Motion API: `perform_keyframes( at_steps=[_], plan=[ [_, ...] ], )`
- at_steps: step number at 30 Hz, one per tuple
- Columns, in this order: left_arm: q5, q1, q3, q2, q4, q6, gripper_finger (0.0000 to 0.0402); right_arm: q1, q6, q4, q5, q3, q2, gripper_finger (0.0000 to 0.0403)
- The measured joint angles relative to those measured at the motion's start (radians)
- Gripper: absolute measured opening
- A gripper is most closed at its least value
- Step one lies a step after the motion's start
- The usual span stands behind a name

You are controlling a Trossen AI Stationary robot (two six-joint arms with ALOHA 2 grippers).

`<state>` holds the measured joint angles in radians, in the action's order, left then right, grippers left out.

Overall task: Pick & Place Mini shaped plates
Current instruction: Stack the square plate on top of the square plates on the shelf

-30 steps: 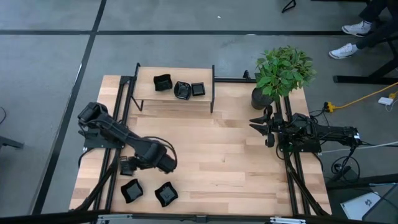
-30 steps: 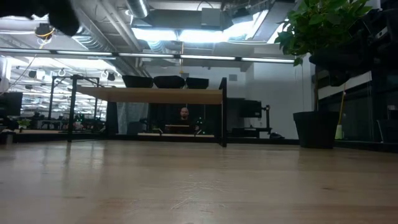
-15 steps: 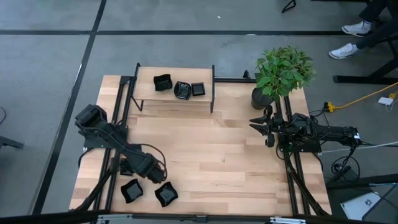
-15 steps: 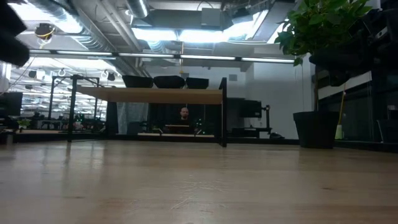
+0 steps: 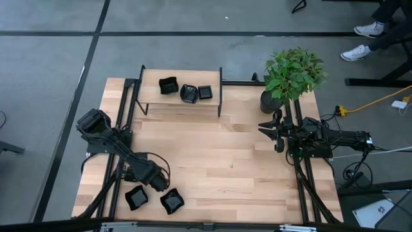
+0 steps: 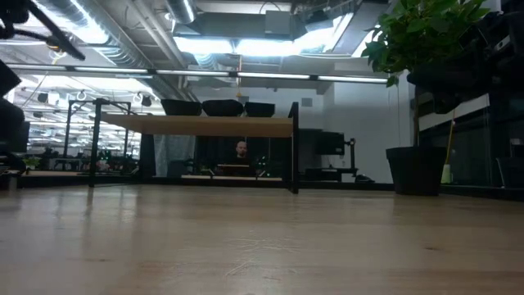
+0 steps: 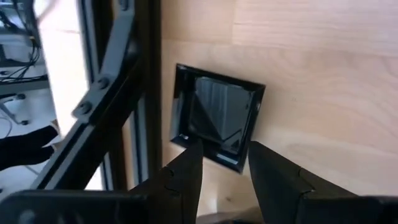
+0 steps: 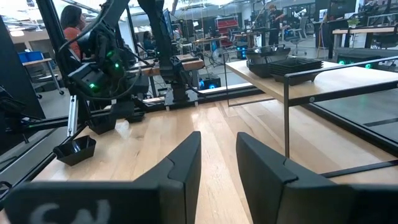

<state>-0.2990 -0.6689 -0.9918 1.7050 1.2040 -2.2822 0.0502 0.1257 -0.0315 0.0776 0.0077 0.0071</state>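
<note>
Two fingers of the left gripper (image 7: 221, 171), partly open and empty, are hovering over a square mini plate (image 7: 217, 116) at the surface's seven o'clock edge, straddling its rim for pickup.

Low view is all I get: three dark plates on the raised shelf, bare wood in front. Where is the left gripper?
Observer: From above, the left gripper is over the table's near left corner, by two loose plates.
Operator: Holding anything?
Observer: No. Its wrist view shows open fingers with a square plate lying flat just ahead, beside the black frame rail.
Operator: And the right arm?
Observer: The right gripper waits open by the plant pot.
</note>
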Motion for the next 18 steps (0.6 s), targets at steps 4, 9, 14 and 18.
perform_keyframes(
  at_steps=[4, 9, 14, 18],
  plan=[
    [0.013, 0.0, 0.047, 0.0, -0.072, 0.016, 0.0123, 0.0, 0.0, 0.0, 0.0, 0.0, 0.0, 0.0103],
    [0.045, 0.0, 0.084, 0.0, -0.097, 0.034, 0.0123, 0.0, 0.0, 0.0, 0.0, 0.0, 0.0, 0.0103],
    [0.052, -0.003, 0.119, 0.0, -0.167, 0.051, 0.0123, 0.0, 0.0, 0.0, 0.0, 0.0, 0.0, 0.0103],
    [0.052, -0.007, 0.15, -0.006, -0.213, 0.053, 0.0123, 0.0, 0.0, 0.0, 0.0, 0.0, 0.0, 0.0103]
  ],
)
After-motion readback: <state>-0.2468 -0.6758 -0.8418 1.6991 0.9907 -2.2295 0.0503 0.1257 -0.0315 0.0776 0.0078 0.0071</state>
